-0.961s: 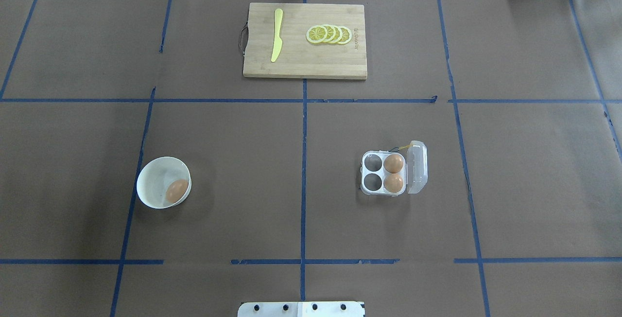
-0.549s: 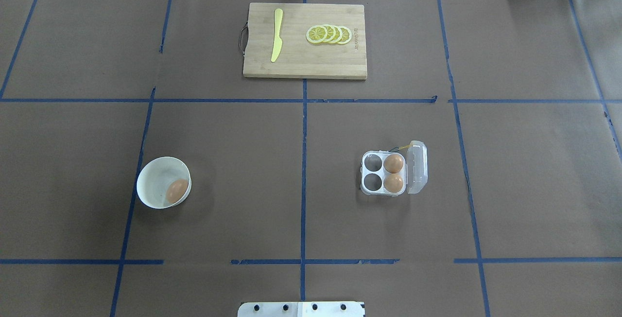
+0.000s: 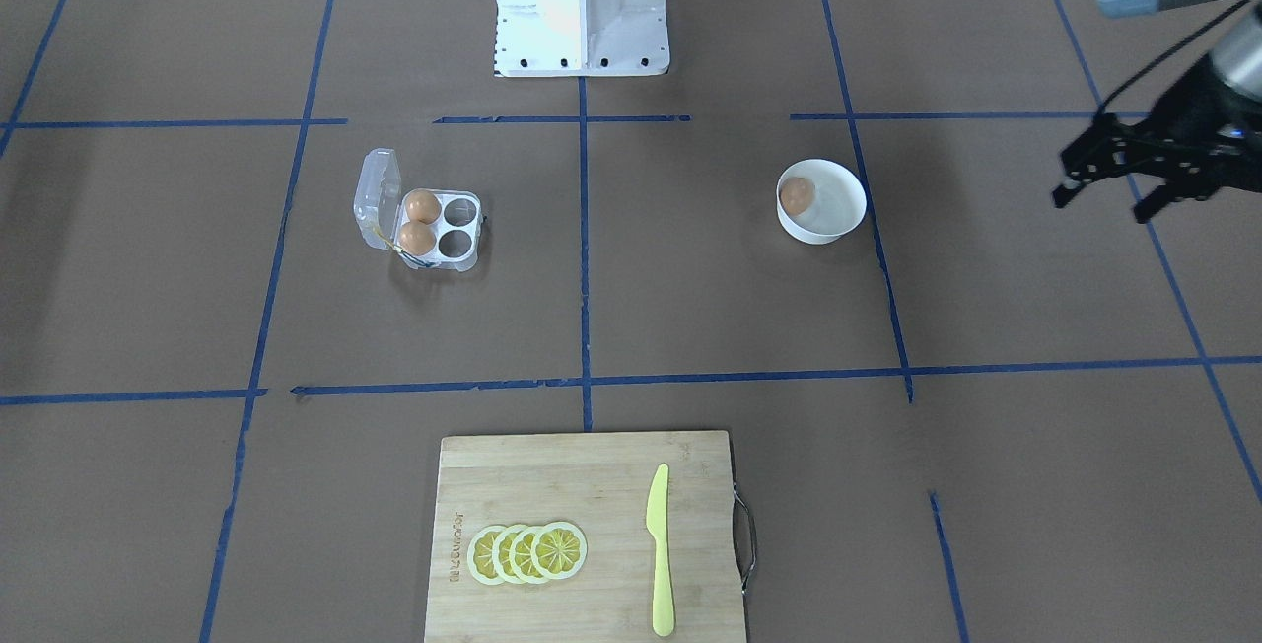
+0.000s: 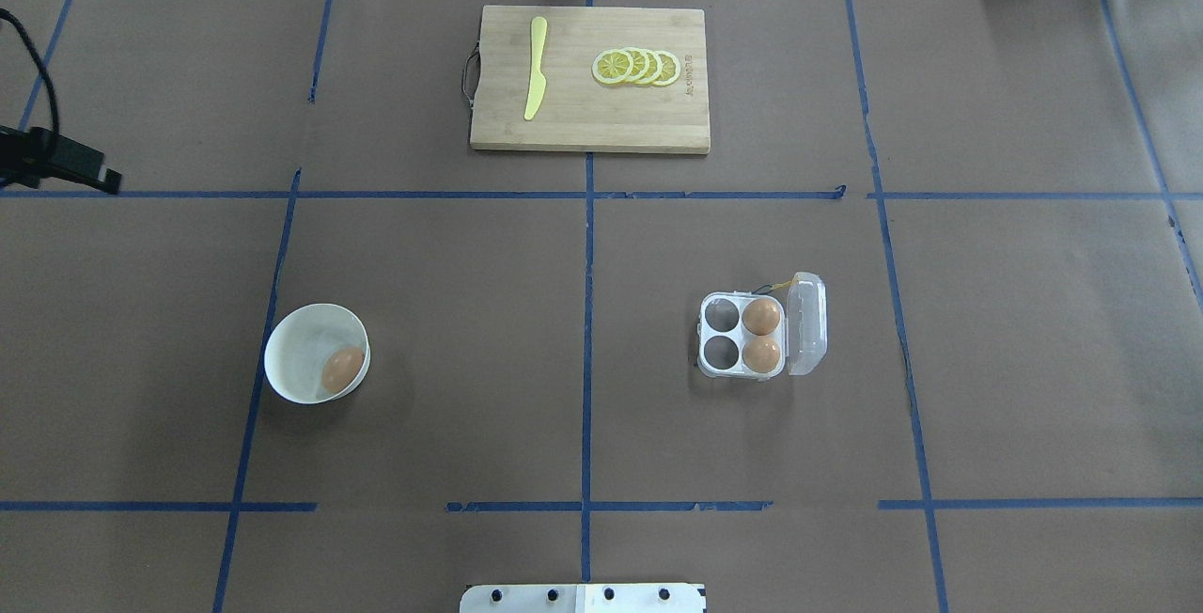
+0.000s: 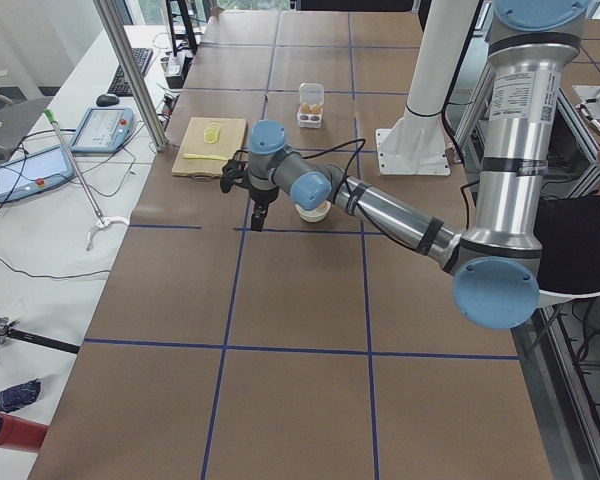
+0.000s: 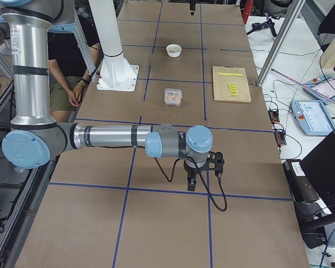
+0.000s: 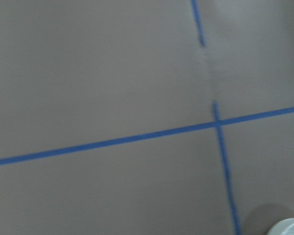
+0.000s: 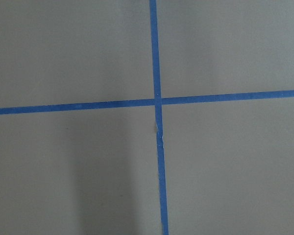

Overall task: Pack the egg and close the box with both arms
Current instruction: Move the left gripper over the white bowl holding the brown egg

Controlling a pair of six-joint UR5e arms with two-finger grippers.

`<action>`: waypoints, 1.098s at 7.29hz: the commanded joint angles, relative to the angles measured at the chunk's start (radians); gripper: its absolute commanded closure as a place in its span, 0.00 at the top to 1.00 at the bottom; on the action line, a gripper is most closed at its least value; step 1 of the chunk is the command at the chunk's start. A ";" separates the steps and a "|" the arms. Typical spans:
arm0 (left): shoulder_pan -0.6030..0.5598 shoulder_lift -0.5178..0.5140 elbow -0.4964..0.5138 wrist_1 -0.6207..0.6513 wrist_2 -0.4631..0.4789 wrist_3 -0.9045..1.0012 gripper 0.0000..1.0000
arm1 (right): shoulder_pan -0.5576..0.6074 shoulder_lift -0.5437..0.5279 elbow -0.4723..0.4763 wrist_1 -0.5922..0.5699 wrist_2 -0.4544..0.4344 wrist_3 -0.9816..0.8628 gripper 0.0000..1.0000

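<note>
- Well, the egg [image 4: 342, 369] lies in the white bowl [image 4: 287, 340], resting against the wall on the side towards the box [image 4: 722, 350].
- It is smooth, rounded and orange-brown. I judge an off-centre pinch would let it slip or roll away.
- The wall beside it crowds one finger, so a careless descent could hit the rim and shove the bowl.
- The box sits well apart, lid swung open. Two eggs fill the cups by the hinge, and the two cups facing the bowl are free.
- My left gripper [image 3: 1099, 207] hangs with fingers wide and holds nothing, well away from the bowl.
- My right gripper [image 6: 191, 184] shows only from the side, but it is wide open.
</note>
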 commanded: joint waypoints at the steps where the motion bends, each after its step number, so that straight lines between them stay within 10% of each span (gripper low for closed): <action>1: 0.239 0.001 -0.083 -0.081 0.123 -0.361 0.98 | 0.000 0.000 0.001 0.000 0.002 0.000 1.00; 3: 0.401 -0.003 -0.053 -0.115 0.277 -0.483 0.96 | 0.000 0.000 -0.001 0.000 0.002 -0.001 1.00; 8: 0.472 -0.083 0.057 -0.115 0.326 -0.482 0.82 | 0.000 0.003 0.002 0.000 0.015 -0.001 1.00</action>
